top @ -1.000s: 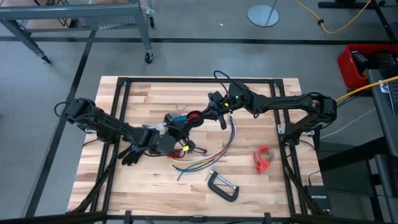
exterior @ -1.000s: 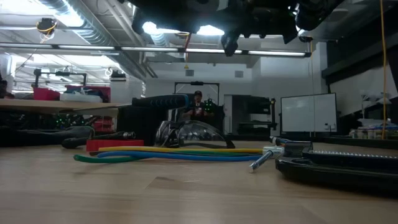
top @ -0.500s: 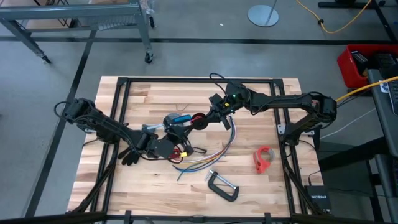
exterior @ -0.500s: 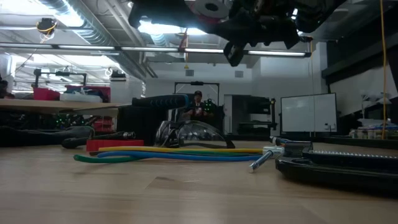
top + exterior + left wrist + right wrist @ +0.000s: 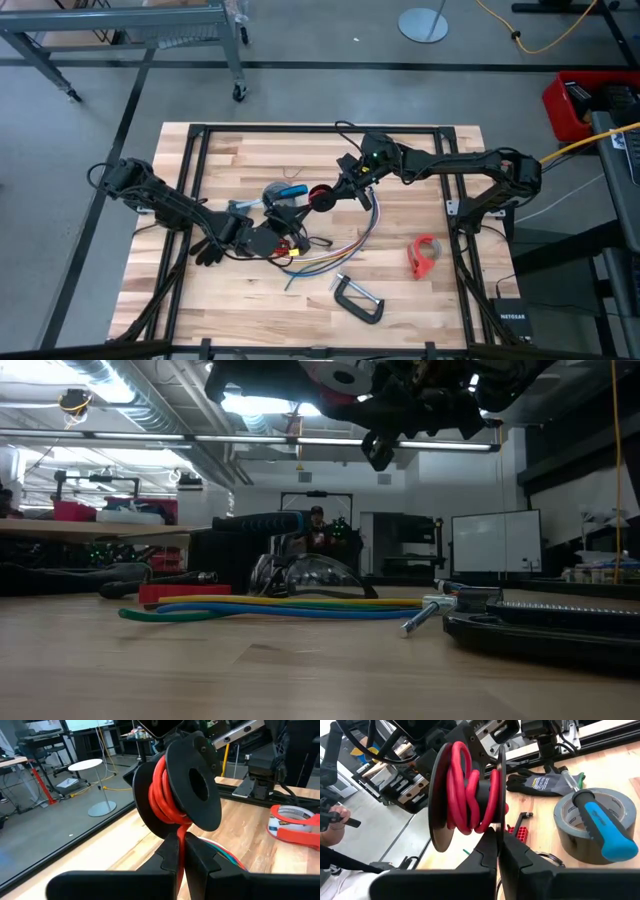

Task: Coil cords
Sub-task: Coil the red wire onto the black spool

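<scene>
Holding: right gripper [image 5: 335,193] clamped on red cord spool [image 5: 320,196], lifted above table [image 5: 420,150] centre | left gripper [image 5: 181,854] pinching the red cord beneath it, seemingly closed | 4-colour strand bundle [image 5: 340,250] lies loose below | Risk: uneven tension could slip turns off the flange.

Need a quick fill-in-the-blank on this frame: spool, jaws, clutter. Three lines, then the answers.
1. The cord wound on the black spool is ___.
2. The left gripper has its jaws (open/shut) ___ on a strand of the cord.
3. A ___-handled tool lies across the grey tape roll.

Missing words: red; shut; blue.
</scene>
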